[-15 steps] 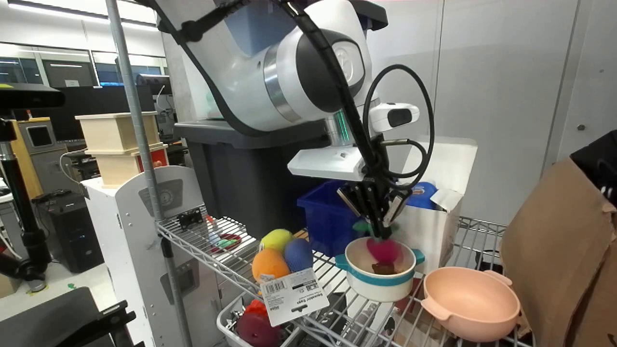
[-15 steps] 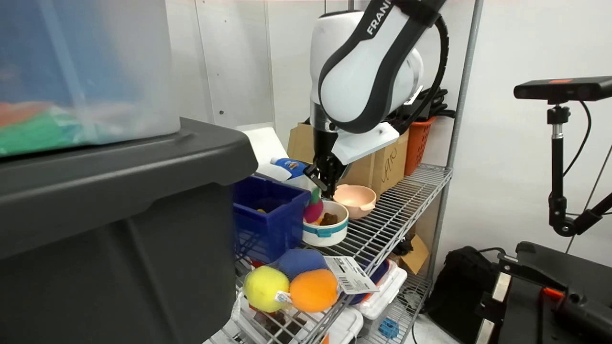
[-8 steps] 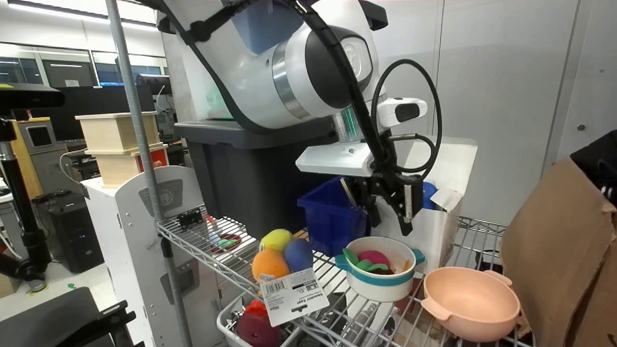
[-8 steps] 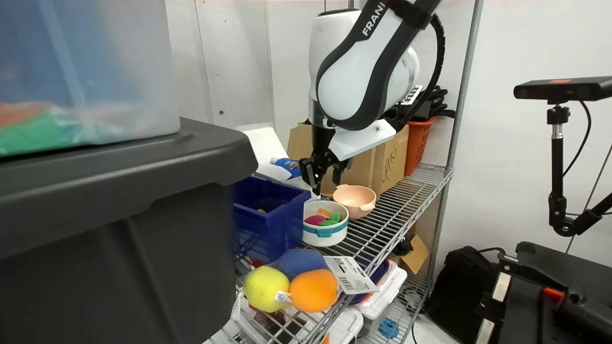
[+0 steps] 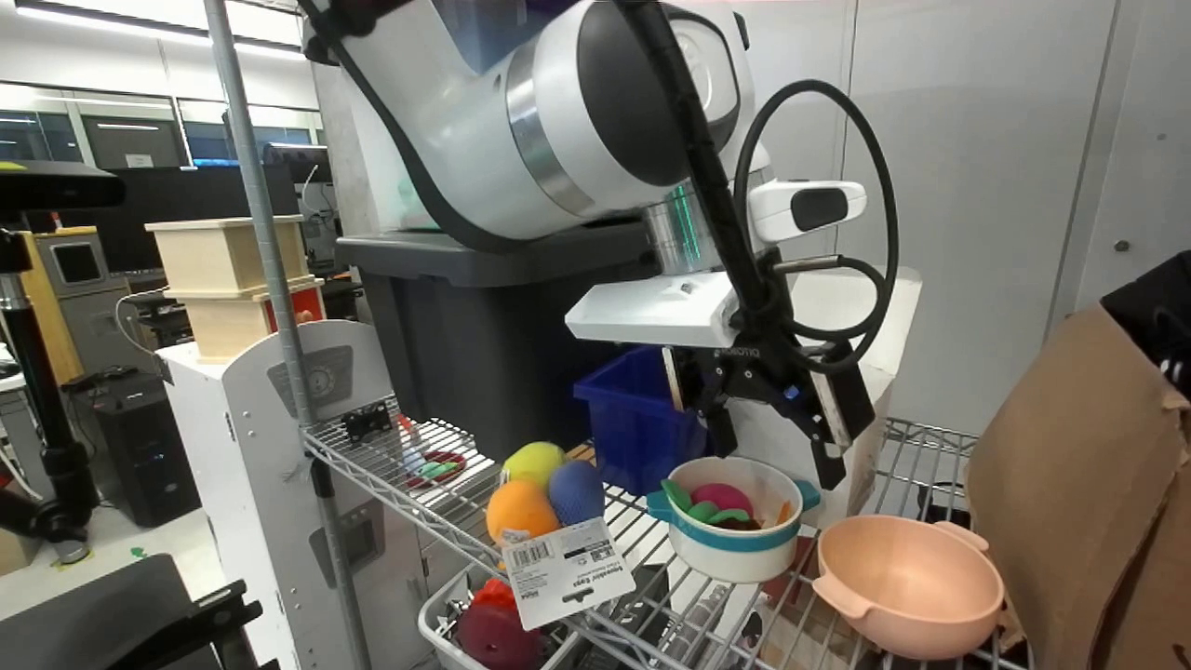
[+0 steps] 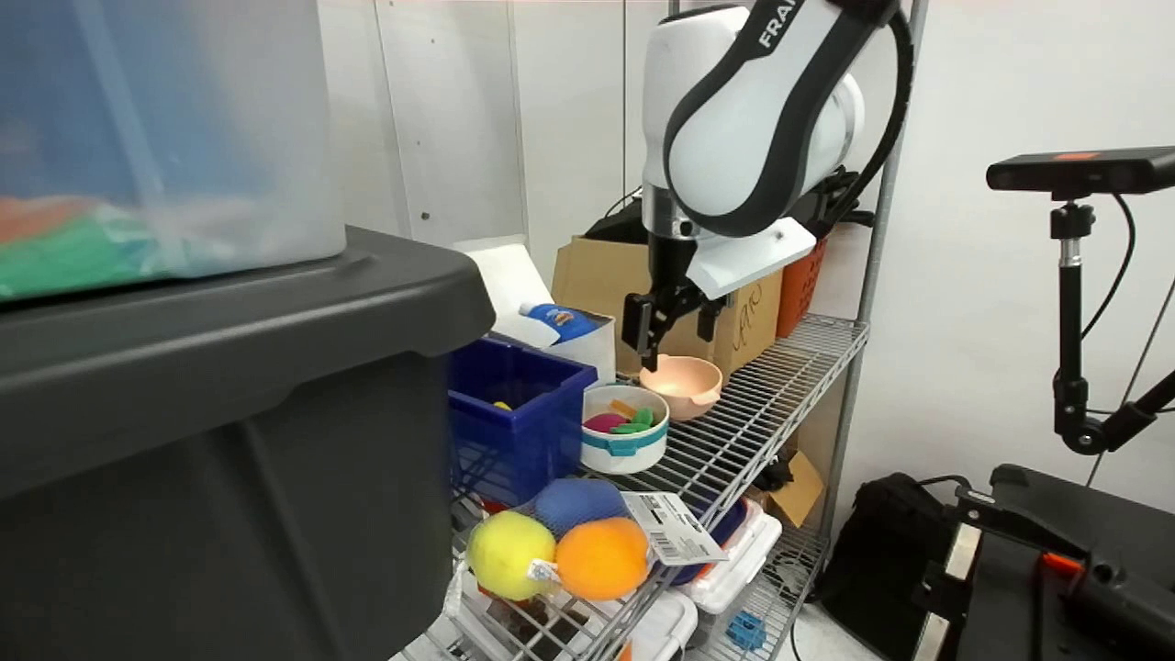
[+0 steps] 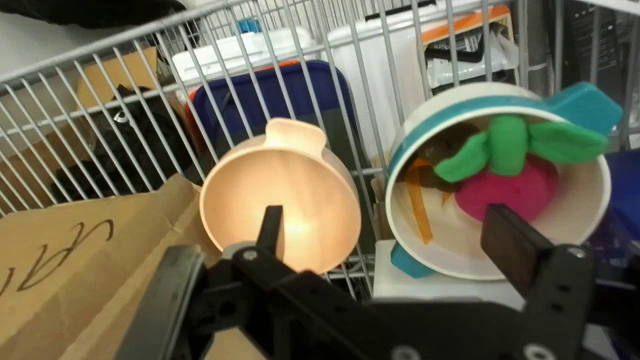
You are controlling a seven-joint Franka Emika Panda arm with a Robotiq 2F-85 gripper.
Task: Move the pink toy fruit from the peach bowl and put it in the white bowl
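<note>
Aloft, ROBOTIQ-lettered gripper (image 5: 778, 459), jaws apart; pink fruit (image 7: 505, 194) in white bowl (image 5: 735, 561).

The arm (image 5: 437, 130) was glossy white, with dark grey joint covers (image 5: 623, 102) and a silver band (image 5: 535, 140); I could read FRA in white capitals (image 6: 776, 25) on its black stripe (image 6: 797, 138). A thin teal-green light strip (image 5: 687, 223) glowed on the silver wrist (image 5: 662, 244), a black cable (image 5: 811, 87) looped beside it, and the black hand (image 5: 777, 456) bore ROBOTIQ lettering (image 5: 737, 354), round screw heads (image 7: 250, 255) and silvery side plates (image 5: 833, 409).
</note>
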